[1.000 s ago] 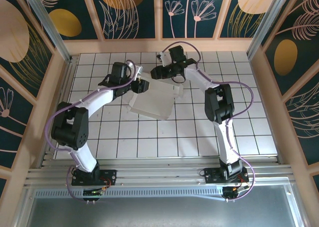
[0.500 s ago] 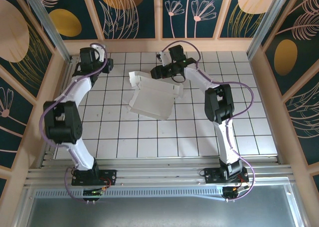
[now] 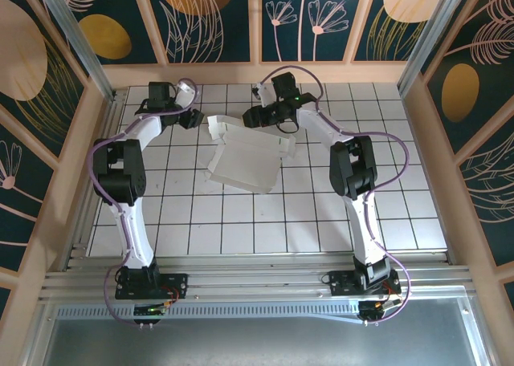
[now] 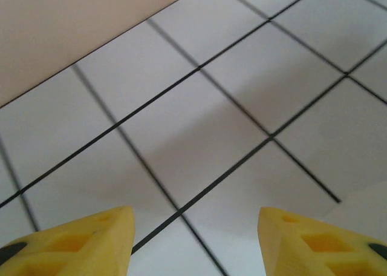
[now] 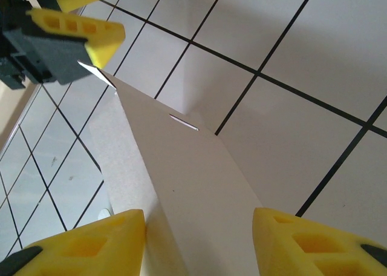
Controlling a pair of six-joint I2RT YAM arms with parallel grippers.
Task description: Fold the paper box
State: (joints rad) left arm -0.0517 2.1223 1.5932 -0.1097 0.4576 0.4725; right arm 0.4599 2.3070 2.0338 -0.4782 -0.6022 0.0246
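Left arm is the one that moved. Half a second back its claw was parked way out by the 10 o'clock corner of the tiled table (image 3: 321,221). Now the elbow has folded up and the left gripper (image 3: 193,119) has swung back in toward the paper box (image 3: 245,161). It's hanging just off the box's 10 o'clock corner, near it but not touching. A full second ago it was right on that corner, so it went out and came most of the way back.

From the left wrist cam, the left gripper (image 4: 193,227) has its yellow fingers spread wide with nothing between them but bare tiles.

The box itself hasn't shifted since the last frame. It sits a bit toward 12 o'clock of the table's middle, turned slightly off the tile grid. A small flap (image 3: 217,127) stands up at its 10 o'clock corner.

Right arm hasn't budged either. The right gripper (image 3: 250,117) is at the box's 12 o'clock edge. In its own wrist cam, the right gripper (image 5: 199,233) has its fingers apart too. A white panel of the box (image 5: 181,185) runs up through the gap, but I can't tell if either pad actually touches it. That same cam catches the left gripper (image 5: 118,9) up at 11 o'clock, just past the panel's pointed tip.
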